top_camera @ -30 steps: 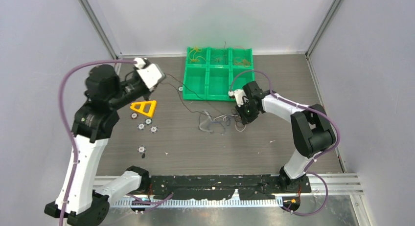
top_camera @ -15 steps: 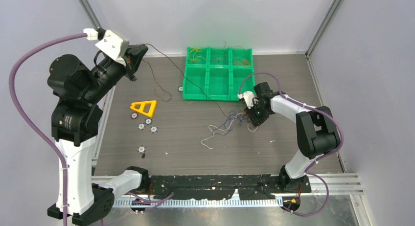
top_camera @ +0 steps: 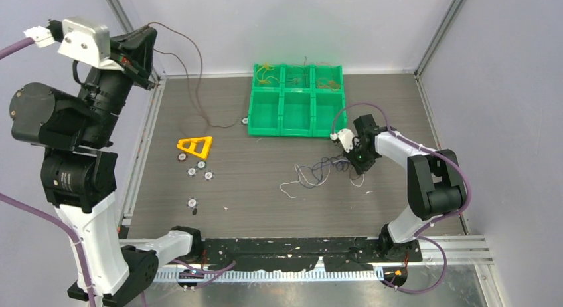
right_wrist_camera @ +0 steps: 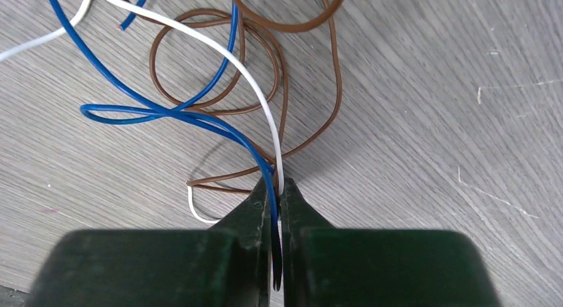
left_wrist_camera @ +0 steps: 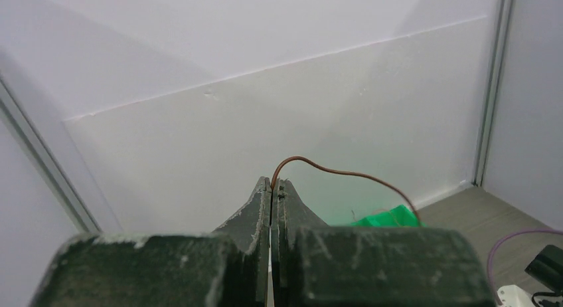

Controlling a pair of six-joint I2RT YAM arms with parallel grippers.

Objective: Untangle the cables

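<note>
Left hand (left_wrist_camera: 273, 187) high, pinching brown wire (left_wrist_camera: 345, 174)

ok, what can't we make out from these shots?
1. Top view: tangle is too small to see which wire crosses which.
2. Right wrist: blue wire and white wire run off the frame edge; the pinched stretch is hidden inside the right gripper.
3. Left wrist: brown wire drops behind the left gripper; far end unseen.
4. Top view: green tray contents too small to identify.

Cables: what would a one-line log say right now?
left jaws: high, shut on brown wire | right jaws: low, shut on blue and white wires | tangle: on table
</note>
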